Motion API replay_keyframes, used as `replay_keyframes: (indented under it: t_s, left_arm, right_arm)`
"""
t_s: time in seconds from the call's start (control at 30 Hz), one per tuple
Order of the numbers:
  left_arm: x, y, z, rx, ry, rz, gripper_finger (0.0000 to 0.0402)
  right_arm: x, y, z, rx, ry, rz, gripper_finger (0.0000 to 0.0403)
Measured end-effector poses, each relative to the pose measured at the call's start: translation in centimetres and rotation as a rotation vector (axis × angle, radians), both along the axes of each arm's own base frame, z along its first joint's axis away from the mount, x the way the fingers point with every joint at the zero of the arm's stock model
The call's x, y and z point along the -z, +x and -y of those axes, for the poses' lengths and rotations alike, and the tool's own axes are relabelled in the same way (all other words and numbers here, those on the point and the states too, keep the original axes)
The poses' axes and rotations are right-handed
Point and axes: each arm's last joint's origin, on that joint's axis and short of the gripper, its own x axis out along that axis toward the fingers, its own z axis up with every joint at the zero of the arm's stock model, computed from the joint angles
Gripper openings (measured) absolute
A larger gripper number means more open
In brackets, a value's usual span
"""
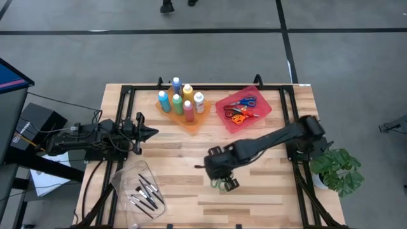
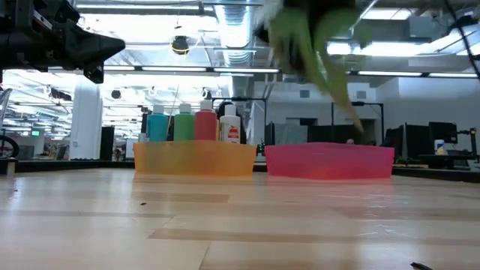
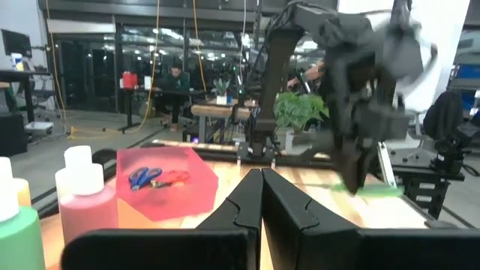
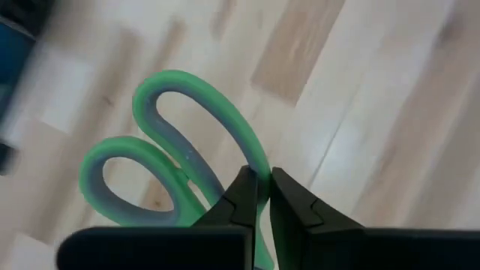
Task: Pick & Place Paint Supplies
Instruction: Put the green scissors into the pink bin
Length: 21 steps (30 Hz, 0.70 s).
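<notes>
Pick step, grasp made: right claw [image 4: 257, 196] clenched on the green-handled scissors [image 4: 180, 150], lower centre of the high view, above bare tabletop [image 1: 267, 191]. Whether lifted clear or touching the wood: lifted clear. Left claw [image 1: 151, 133] pinched shut on nothing, parked at centre left. Other scissors [image 1: 241, 108] lay in the red tray [image 1: 264, 113], upper right of centre; paint bottles [image 1: 181, 98] stood in the orange tray [image 1: 191, 124] beside it. Next, probably: carry toward the red tray, up and right, then release over its rim.
</notes>
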Motion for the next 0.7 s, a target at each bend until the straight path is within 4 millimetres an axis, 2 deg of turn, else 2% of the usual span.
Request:
replay_keyframes:
  t_s: [0.2, 0.3, 0.47, 0.57, 0.7]
  left_arm:
    - [-0.1, 0.0, 0.0, 0.000, 0.001, 0.009, 0.0001]
    - [-0.1, 0.0, 0.0, 0.000, 0.001, 0.008, 0.0001]
    - [-0.1, 0.0, 0.0, 0.000, 0.001, 0.008, 0.0001]
    - [-0.1, 0.0, 0.0, 0.000, 0.001, 0.008, 0.0001]
    - [-0.1, 0.0, 0.0, 0.000, 0.001, 0.008, 0.0001]
  right_arm:
    - [-7.2, -2.5, 1.1, 0.002, 0.056, 0.220, 0.0011]
    - [-11.2, -4.8, 2.3, 0.026, 0.046, 0.355, 0.0011]
    - [-16.8, -9.1, 4.9, 0.084, 0.064, 0.546, 0.0011]
    - [-19.6, -12.0, 6.5, 0.124, 0.084, 0.650, 0.0011]
    - [-21.5, -14.9, 9.0, 0.264, 0.028, 0.729, 0.0011]
